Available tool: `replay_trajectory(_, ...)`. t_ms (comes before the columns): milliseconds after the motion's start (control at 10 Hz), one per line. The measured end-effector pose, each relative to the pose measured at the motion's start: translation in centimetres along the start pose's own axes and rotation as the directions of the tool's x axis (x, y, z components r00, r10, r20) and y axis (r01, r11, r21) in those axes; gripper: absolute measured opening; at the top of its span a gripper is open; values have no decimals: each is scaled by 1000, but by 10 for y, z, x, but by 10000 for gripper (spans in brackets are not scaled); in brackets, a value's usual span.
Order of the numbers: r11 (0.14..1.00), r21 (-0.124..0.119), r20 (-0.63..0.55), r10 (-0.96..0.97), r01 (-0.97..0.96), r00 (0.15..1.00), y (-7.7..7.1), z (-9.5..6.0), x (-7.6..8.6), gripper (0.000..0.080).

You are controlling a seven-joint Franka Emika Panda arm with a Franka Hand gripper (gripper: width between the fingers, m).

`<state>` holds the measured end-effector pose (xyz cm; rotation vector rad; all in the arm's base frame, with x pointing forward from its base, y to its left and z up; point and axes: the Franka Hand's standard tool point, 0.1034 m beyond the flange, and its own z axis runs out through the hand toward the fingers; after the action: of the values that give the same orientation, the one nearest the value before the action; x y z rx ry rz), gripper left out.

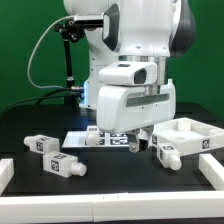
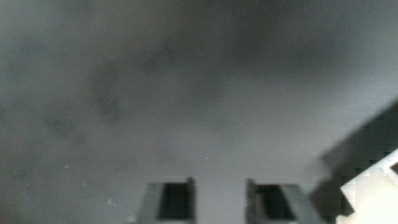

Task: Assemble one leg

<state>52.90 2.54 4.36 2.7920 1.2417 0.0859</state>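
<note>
- Three small white stubby plastic pegs with black-and-white tag stickers lie loose on the dark surface (image 1: 110, 190). In the exterior view, one leg (image 1: 42, 143) is at 9 o'clock from my hand (image 1: 140, 135), a second leg (image 1: 68, 165) at 8 o'clock, and a third leg (image 1: 165, 152) close by at 4 o'clock.
- My hand hangs low near the thin flat white marker board (image 1: 100, 141).
- My fingers (image 2: 173, 200) are nearly closed and hold nothing.
- The large white tray-like panel with raised rims (image 1: 195, 135) sits at 3 o'clock.

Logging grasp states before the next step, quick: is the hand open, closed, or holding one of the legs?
Hand: nearly closed, nothing held.
</note>
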Motion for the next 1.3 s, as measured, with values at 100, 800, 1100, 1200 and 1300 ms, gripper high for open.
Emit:
replay_trajectory(100, 982, 20, 19, 185, -186, 982, -16, -1, 8, 218)
replay_trajectory(800, 876, 65, 79, 474, -479, 877, -73, -2, 42, 646)
replay_trajectory(1100, 829, 81, 115, 543, -553, 832, -65, 26, 18, 649)
replay_trajectory(1200, 815, 81, 119, 564, -574, 817, -61, 28, 16, 649)
replay_trajectory(1300, 816, 81, 118, 562, -572, 819, -62, 28, 17, 649)
